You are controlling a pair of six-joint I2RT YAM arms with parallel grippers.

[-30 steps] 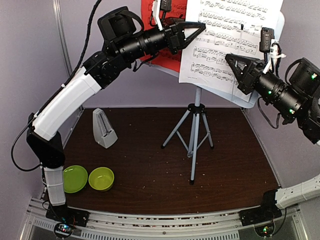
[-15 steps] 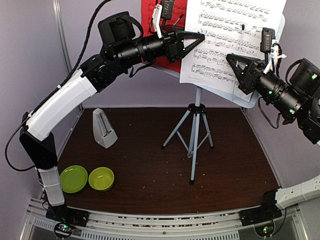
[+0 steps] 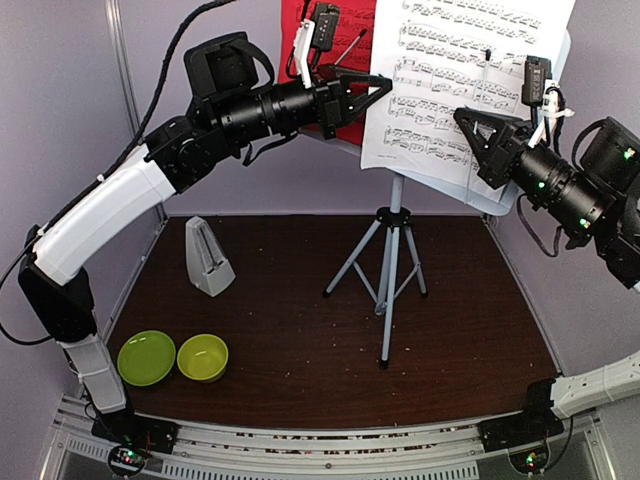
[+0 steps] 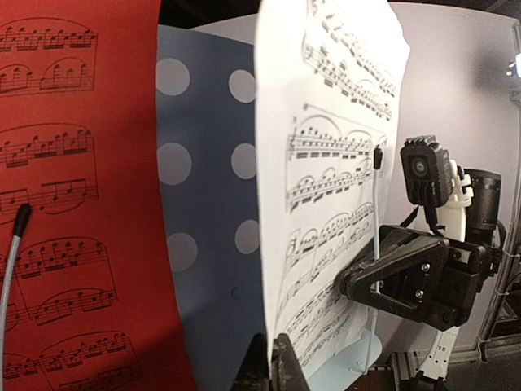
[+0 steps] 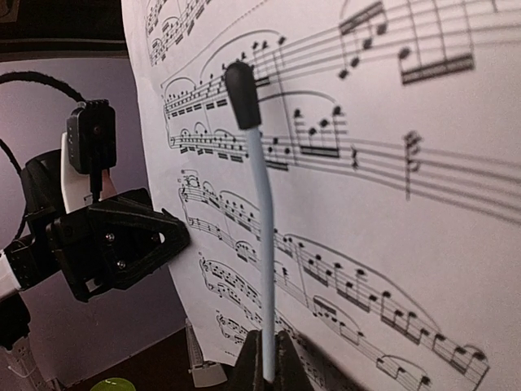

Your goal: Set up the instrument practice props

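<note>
Music stand [image 3: 393, 215] stands on the desk [image 3: 300, 350], metronome [image 3: 208, 258] to its left. Higher, the right hand [image 3: 459, 113] pinches the page-holder wire [image 5: 262, 244]. The left hand [image 3: 388, 80] looks closed on the edge of the white sheet [image 3: 440, 60], beside the red sheet [image 4: 73, 204]. A tug could tear paper or topple the stand.

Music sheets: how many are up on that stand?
2. A red sheet on the stand's left half, and a white sheet on its right half. Others could be hidden behind them.

White shells; black joints, cables; left tool [image 3: 387, 83], right tool [image 3: 460, 115] black.
</note>
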